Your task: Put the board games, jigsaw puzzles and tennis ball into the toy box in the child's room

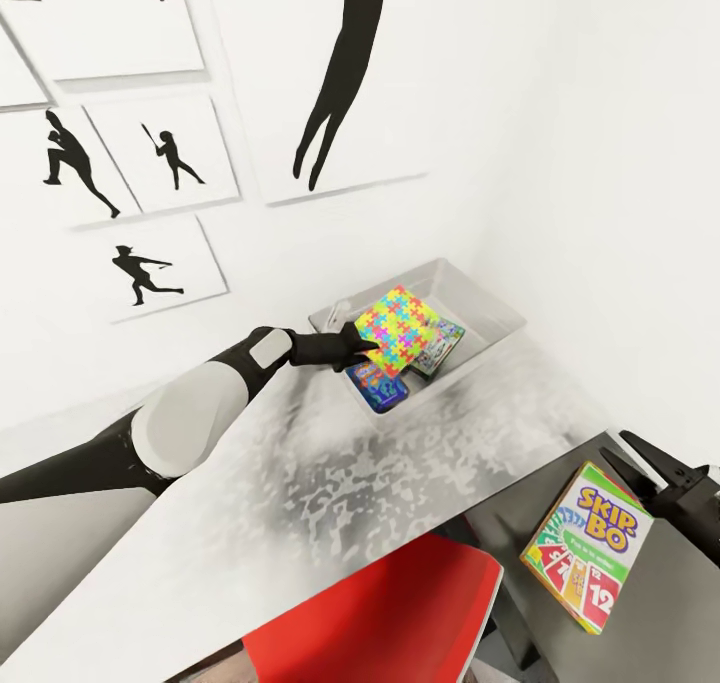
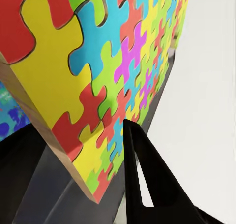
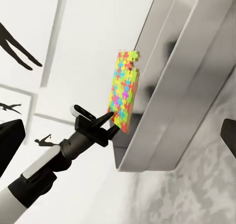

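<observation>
Jigsaw puzzle box, square, flat, covered in bright multicolour interlocking pieces [image 1: 398, 329], is held tilted over the toy box, a shallow pale grey tray w/ low sloping sides [image 1: 480, 298], at the far end of the table by the wall corner. Inside the tray: a small blue board game box [image 1: 378, 385] at the near end, partly under the puzzle, & another patterned box w/ a dark edge [image 1: 440, 346] just beside it, partly covered by the puzzle; can't tell which game that one is.

Left pincer [image 1: 357, 341] is closed on the puzzle's near edge; from the left wrist cam the puzzle face [image 2: 103, 71] looms close w/ one black finger [image 2: 147, 184] along its lower edge. In the right wrist cam the puzzle [image 3: 123, 91] hangs edge-on above the tray rim [image 3: 162, 111], not resting on it.

Right pincer [image 1: 668, 483] sits low at the right, jaws apart, nothing in them, just beside a yellow-green "Skip-Bo" box w/ red cards [image 1: 587, 547] lying on the lower dark grey side unit [image 1: 670, 613].

Table top is pale grey-white, mottled [image 1: 400, 463]. Red chair seat [image 1: 380, 613] tucked below its near edge. White walls, black baseball-player silhouette posters [image 1: 160, 158] above the left arm.
</observation>
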`<state>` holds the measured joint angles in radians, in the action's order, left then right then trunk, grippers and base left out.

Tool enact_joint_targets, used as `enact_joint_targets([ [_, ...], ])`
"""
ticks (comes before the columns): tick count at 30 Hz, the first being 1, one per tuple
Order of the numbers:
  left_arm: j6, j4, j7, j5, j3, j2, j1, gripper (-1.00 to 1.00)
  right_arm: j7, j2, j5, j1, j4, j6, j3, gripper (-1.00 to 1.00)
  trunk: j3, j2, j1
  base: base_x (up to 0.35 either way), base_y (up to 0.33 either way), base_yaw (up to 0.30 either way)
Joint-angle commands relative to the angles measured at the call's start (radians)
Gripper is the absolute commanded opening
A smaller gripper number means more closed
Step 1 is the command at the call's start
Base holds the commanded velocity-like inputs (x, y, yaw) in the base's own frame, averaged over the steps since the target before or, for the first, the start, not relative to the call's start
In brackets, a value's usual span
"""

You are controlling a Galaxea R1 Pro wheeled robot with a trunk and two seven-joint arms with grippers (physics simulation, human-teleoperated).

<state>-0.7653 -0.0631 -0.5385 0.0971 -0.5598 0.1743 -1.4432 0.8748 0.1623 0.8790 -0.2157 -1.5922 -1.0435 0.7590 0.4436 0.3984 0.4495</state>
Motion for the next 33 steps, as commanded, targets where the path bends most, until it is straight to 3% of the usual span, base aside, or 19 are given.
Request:
enact_joint_targets([
  [1, -0.013, -0.007, -0.004, 0.010, 0.012, 0.000, -0.001, -1.00, 0.006, -0.006, -0.004, -0.001, 0.000, -0.004, 0.001, 1.00, 0.001, 0.002, 0.000, 0.000, 0.000, 0.000],
  [3, -0.024, -0.019, -0.015, 0.010, 0.021, 0.000, -0.001, -1.00, 0.006, -0.006, -0.004, -0.001, 0.000, -0.004, 0.001, 1.00, 0.001, 0.002, 0.000, 0.000, 0.000, 0.000],
  [7, -0.038, -0.042, 0.005, 0.014, -0.006, 0.000, -0.019, -1.00, 0.006, -0.002, -0.005, -0.001, 0.000, -0.004, 0.000, 1.00, 0.001, 0.002, 0.000, 0.000, 0.000, 0.000],
  [8, -0.044, -0.047, 0.011, 0.015, -0.010, 0.000, -0.025, 1.00, 0.006, 0.002, -0.005, -0.001, 0.000, -0.004, 0.000, 1.00, 0.001, 0.002, 0.000, 0.000, 0.000, 0.000],
  [19, -0.107, -0.078, 0.017, 0.015, -0.012, 0.000, -0.051, 1.00, 0.006, 0.003, -0.004, -0.001, 0.000, -0.004, -0.001, 1.00, 0.001, 0.002, 0.000, 0.000, 0.000, 0.000],
  [33, -0.112, -0.086, 0.015, 0.015, -0.011, 0.000, -0.054, 1.00, 0.006, 0.004, -0.004, -0.001, 0.000, -0.004, -0.001, 1.00, 0.001, 0.002, 0.000, 0.000, 0.000, 0.000],
])
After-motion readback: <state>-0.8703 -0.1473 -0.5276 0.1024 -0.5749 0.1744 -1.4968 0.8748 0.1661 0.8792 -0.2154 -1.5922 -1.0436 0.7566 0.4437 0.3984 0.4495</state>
